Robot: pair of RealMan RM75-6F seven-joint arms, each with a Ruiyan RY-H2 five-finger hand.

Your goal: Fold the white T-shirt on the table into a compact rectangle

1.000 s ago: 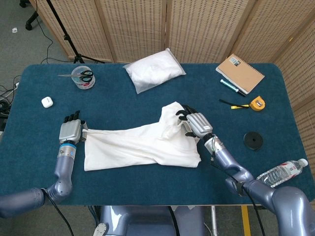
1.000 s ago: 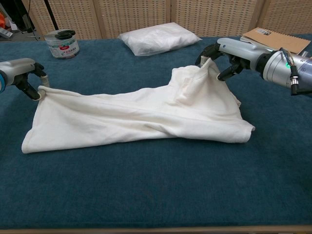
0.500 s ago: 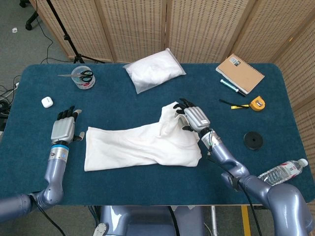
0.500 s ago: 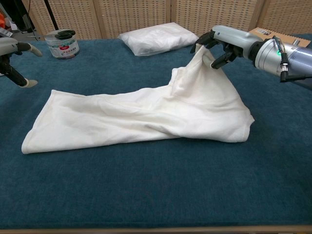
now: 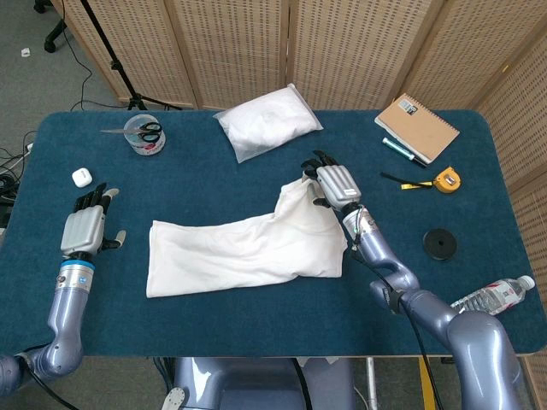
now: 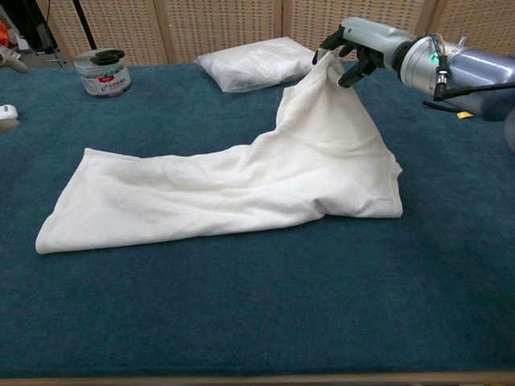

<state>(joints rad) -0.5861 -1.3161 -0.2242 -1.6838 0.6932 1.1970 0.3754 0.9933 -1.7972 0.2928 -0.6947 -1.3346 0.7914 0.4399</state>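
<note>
Blue table [image 5: 256,316]: left hand [image 5: 83,231] has let go, fingers spread wide; right hand [image 5: 335,185] lifts pinched shirt [image 5: 248,252] corner higher, unfolding.

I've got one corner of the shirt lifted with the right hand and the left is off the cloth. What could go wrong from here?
1. The right hand holds only a small pinch of the white T-shirt; it may slip out mid-lift.
2. The left hand is off the fabric, so nothing anchors the far end; pulling could drag the whole shirt instead of folding it.
3. The plastic-wrapped white bundle lies close behind the raised corner and could get nudged.
</note>
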